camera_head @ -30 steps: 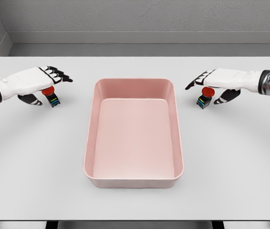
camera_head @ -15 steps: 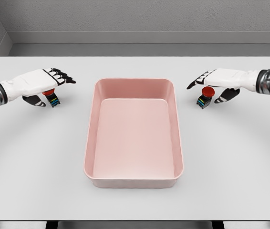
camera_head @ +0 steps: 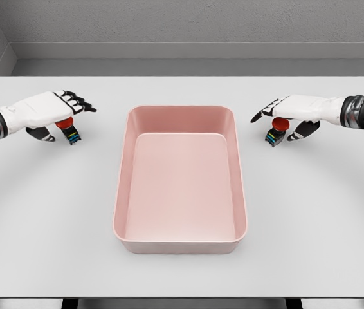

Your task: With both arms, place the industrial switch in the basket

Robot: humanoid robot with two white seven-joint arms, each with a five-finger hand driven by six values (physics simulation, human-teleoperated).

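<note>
On the white table point(camera_head: 182, 270), a pink basket point(camera_head: 123, 187) sits in the middle, long side running away from the camera, its floor bare; two industrial switches stand outside it, one on each side, both near the basket's far end and well apart from its walls. To the left, the left switch point(camera_head: 71, 132) rests on the tabletop, a small dark body with coloured markings on its front and a red button on top; it leans slightly; the left hand point(camera_head: 44, 111) lies over it, palm down, arm entering from the left edge with a dark wrist band showing; the black-tipped fingers point(camera_head: 78, 101) reach past the switch toward the basket and are extended and a little splayed, not curled round anything; the thumb point(camera_head: 40, 134) hangs low on the near side, just beside the switch; the red button sits right under the palm, though whether palm and button touch cannot be told. To the right, the right switch point(camera_head: 275, 134) stands in like manner, red button up, dark body below; the right hand point(camera_head: 298, 111) hovers over it, arm coming from the right edge with a grey and black wrist cuff; its fingers point(camera_head: 264, 111) stretch toward the basket, loosely spread, and the thumb point(camera_head: 305, 129) drops on the outer side of the switch; contact here likewise cannot be told; neither hand is closed round its switch; both switches stay on the table surface.
</note>
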